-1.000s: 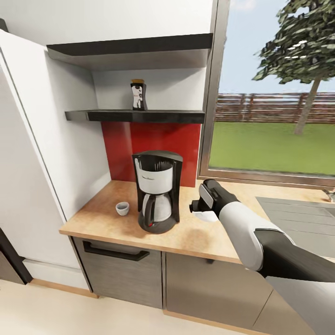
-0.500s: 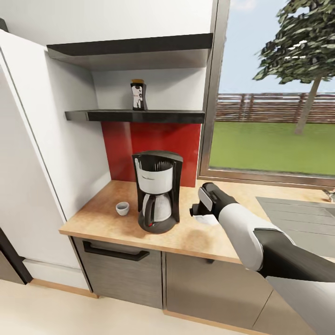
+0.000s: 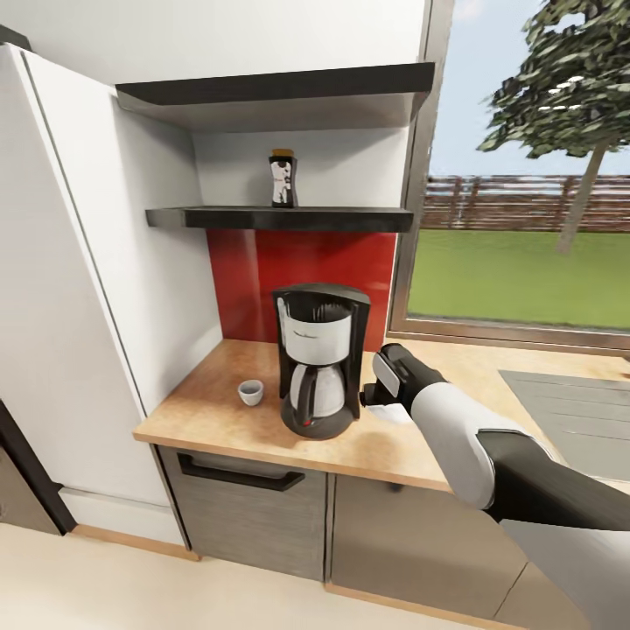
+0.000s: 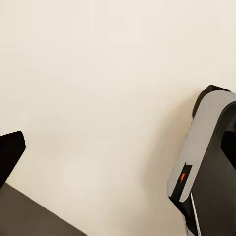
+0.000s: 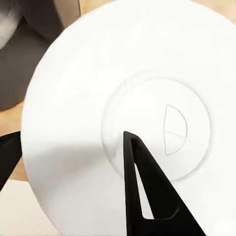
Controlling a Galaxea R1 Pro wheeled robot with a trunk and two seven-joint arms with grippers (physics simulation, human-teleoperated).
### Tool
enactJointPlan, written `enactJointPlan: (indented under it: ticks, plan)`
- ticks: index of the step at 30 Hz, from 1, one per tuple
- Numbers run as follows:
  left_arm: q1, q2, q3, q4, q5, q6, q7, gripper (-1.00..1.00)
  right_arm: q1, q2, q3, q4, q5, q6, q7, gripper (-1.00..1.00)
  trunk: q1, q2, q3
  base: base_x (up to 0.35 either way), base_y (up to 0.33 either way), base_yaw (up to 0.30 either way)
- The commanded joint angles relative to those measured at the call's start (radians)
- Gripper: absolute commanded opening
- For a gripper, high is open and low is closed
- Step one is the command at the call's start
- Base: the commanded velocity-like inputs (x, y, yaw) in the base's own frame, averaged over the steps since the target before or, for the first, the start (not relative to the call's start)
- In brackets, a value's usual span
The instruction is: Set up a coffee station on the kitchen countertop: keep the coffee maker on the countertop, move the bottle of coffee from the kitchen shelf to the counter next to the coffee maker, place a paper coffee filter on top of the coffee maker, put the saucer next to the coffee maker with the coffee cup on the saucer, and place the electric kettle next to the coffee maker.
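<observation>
On the far left of the head view stands a tall white cabinet (image 3: 79, 262). Next to it a black shelf (image 3: 280, 218) hangs on the wall above the wooden countertop (image 3: 262, 411). The bottle of coffee (image 3: 282, 179) stands straight up on the shelf, with its long side going up and down and its cap on top.

Down on the countertop, the little coffee cup (image 3: 251, 393) sits with its open side up. It is just beside the coffee maker (image 3: 319, 359), on the cabinet side, and the two do not touch. The coffee maker stands upright, and its front with the jug faces out from the red wall (image 3: 254, 284).

On the other side of the coffee maker is the right gripper (image 3: 374, 398). It holds the white saucer (image 3: 391, 409) low over the countertop, close to the coffee maker. In the right wrist view the saucer (image 5: 98, 98) looks like a big round plate, lying about flat, with one dark finger (image 5: 147, 191) across its top and the other finger at its edge. So the right gripper is clamped on the saucer.

A window (image 3: 525, 219) shows grass and a tree. The left wrist view shows pale floor (image 4: 98, 88) and both dark fingertips of the left gripper, set wide apart, so that gripper is open.
</observation>
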Motion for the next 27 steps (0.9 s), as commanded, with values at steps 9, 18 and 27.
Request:
enactJointPlan:
  ticks: [9,18,27]
  plan:
    - [0.0,-0.001,0.003,-0.001,0.009,0.0,-0.007,1.0,-0.001,0.001,-0.008,0.007,0.003,0.0,-0.006,-1.0,0.001,-0.002,-0.002,0.0,0.029,0.0]
    - [0.0,-0.001,0.004,-0.001,0.009,0.0,-0.007,1.0,-0.001,0.001,-0.008,0.016,0.003,-0.005,-0.006,-1.0,0.001,-0.002,-0.002,0.0,0.001,0.0]
    - [0.0,-0.004,0.002,-0.001,0.007,0.001,-0.007,1.0,-0.001,0.001,-0.008,0.019,0.003,-0.012,-0.005,-1.0,0.001,-0.002,-0.002,0.147,-0.016,0.0]
